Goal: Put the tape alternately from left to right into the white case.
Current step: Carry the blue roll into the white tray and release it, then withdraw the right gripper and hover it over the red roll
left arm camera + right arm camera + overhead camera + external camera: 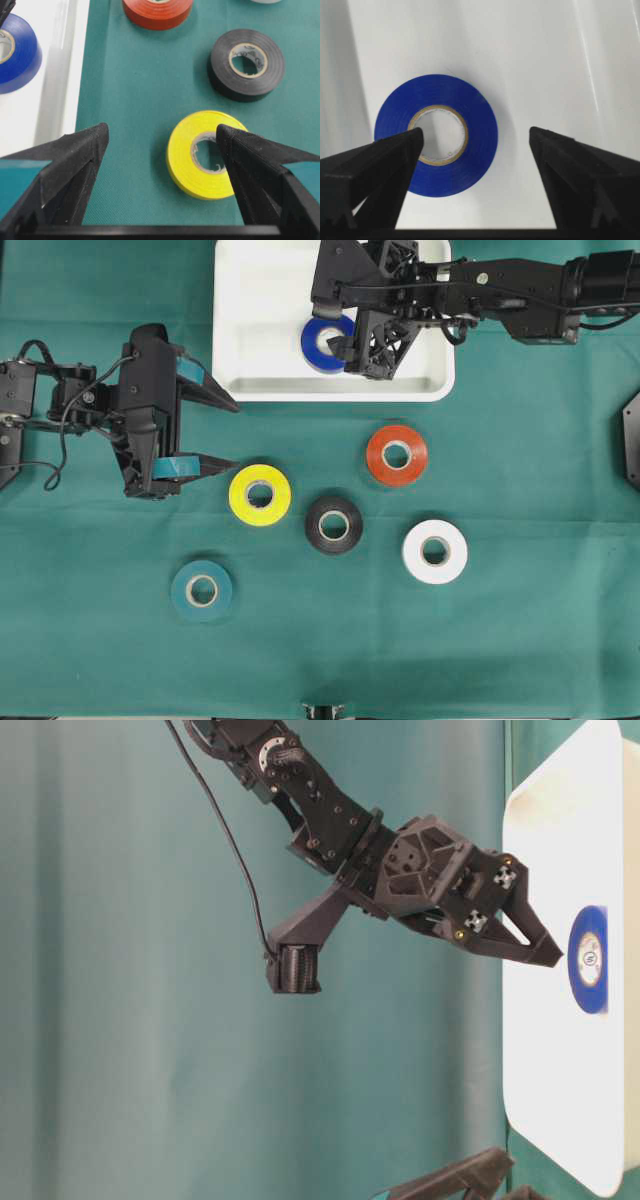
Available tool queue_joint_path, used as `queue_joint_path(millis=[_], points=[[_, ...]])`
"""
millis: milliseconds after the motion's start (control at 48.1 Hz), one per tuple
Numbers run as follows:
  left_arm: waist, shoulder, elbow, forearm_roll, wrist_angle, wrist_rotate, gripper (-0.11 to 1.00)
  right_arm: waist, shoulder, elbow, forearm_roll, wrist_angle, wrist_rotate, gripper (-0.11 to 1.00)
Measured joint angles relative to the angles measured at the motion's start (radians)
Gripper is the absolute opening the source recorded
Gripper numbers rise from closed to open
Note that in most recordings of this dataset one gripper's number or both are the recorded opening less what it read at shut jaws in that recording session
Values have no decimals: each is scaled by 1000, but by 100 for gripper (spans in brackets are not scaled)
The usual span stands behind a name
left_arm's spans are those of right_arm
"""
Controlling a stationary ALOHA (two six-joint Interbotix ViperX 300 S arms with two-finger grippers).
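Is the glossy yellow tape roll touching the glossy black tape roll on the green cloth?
Apart. The overhead view shows bare green cloth between the yellow tape roll and the black tape roll; the left wrist view shows the same gap.

table (520,640): covered edge to edge by a dark teal-green cloth, matte, fine weave visible in the left wrist view
cloth surface: flat and smooth, faint creases only
light: even and diffuse from above, soft short shadows, mild glare
near edge: a thin pale strip (150,717) shows below the cloth
walls, floor, windows: cannot tell, out of view
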Motion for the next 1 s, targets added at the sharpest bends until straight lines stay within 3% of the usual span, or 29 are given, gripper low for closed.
queue_joint_path(millis=[291,998], points=[[0,-2,0,0,0,0,95,55,-28,2,0,0,0,80],[0,0,0,2,0,0,95,296,-114,83,0,-18,0,80]])
